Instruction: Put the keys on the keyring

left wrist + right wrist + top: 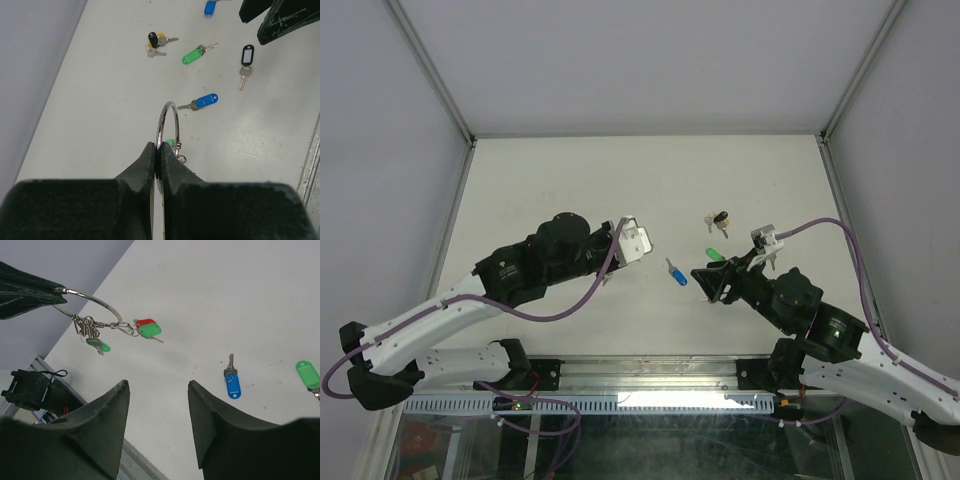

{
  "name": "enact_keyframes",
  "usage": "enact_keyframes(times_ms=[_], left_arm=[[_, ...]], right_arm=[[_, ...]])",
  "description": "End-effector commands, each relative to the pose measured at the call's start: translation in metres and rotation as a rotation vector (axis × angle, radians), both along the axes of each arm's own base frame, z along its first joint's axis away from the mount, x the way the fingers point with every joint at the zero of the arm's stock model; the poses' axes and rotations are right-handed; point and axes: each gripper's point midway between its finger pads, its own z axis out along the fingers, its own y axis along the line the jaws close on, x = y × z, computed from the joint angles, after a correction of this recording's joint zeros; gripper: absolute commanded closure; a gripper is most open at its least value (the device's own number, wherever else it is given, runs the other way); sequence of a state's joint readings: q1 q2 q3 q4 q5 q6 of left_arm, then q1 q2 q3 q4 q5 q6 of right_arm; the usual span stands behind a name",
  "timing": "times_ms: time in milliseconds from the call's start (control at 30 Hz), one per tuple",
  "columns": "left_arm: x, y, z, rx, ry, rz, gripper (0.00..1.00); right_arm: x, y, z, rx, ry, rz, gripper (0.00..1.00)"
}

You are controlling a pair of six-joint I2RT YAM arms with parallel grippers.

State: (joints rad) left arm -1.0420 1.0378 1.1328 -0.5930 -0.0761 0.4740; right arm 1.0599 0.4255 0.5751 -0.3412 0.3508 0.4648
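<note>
1. The left gripper (pixel 159 150) has its fingers pressed fully together on the lower arc of the keyring (pixel 168 120). It holds the ring upright in the air above the table (pixel 550 170). Hazard: only thin wire is clamped, so a sideways push during threading could twist the ring or slide it out of the pads.
2. The red-tagged and green-tagged keys (pixel 147 329) dangle from the ring beside a cluster of smaller keys. Hazard: this hanging load can swing and foul an incoming key. The split in the ring cannot be located in these views, so a misaligned approach is likely.
3. The right gripper (pixel 157 405) has its fingers moderately apart with nothing between them. It hangs over the table near the blue-tagged key (pixel 231 385), which lies flat. Hazard: on a hard surface the fingertips may shove a flat key away instead of lifting it.
4. The loose green-tagged key (pixel 192 55) and the black-tagged key (pixel 246 57) lie apart on the table, near the black-and-yellow key bunch (pixel 156 41). Hazard: the bunch may be picked up by mistake.
5. Both arms work close together at mid-table. Hazard: finger-to-finger contact during the hand-over.
</note>
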Motion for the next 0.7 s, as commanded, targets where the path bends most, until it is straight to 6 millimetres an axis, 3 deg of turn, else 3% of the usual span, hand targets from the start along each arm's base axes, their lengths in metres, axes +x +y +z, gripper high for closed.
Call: enact_keyframes(times_ms=[0, 200, 467, 667], left_arm=[[-0.011, -0.012, 0.035, -0.173, -0.019, -0.045, 1.00], [-0.017, -0.014, 0.053, -0.273, -0.022, -0.056, 1.00], [-0.022, -0.014, 0.067, -0.362, -0.017, -0.066, 1.00], [-0.024, -0.014, 0.075, -0.407, -0.009, -0.066, 1.00]], right_arm=[[-0.004, 0.012, 0.031, 0.089, -0.081, 0.068, 0.48], [-0.014, 0.029, 0.047, 0.098, -0.112, 0.172, 0.49], [-0.016, 0.045, 0.047, 0.087, -0.112, 0.230, 0.53], [-0.015, 0.053, 0.051, 0.111, -0.134, 0.251, 0.46]])
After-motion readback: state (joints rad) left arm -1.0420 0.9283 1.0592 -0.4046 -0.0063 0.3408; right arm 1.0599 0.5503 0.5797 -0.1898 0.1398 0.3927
